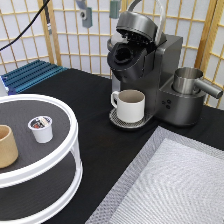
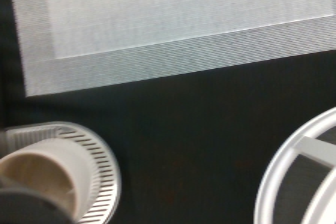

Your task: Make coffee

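Observation:
The coffee pod (image 1: 41, 128), small and white with a dark printed top, stands upright on the upper tier of a white two-tier turntable (image 1: 70, 145) at the exterior view's left. The dark coffee machine (image 1: 150, 65) stands at the back with its lid raised and the pod chamber (image 1: 122, 56) exposed. A white handled mug (image 1: 130, 105) sits on its drip tray; it also shows in the wrist view (image 2: 41, 175). My gripper (image 1: 100, 11) hangs at the exterior view's top edge, high above the table and left of the machine's lid, with its fingers (image 1: 86, 16) spread and empty.
A tan handleless cup (image 1: 6, 146) stands on the turntable next to the pod. A grey woven mat (image 1: 175, 185) covers the table's bottom right. A steel pitcher (image 1: 189, 80) sits at the machine's right side. A blue rack (image 1: 30, 74) lies at the back left.

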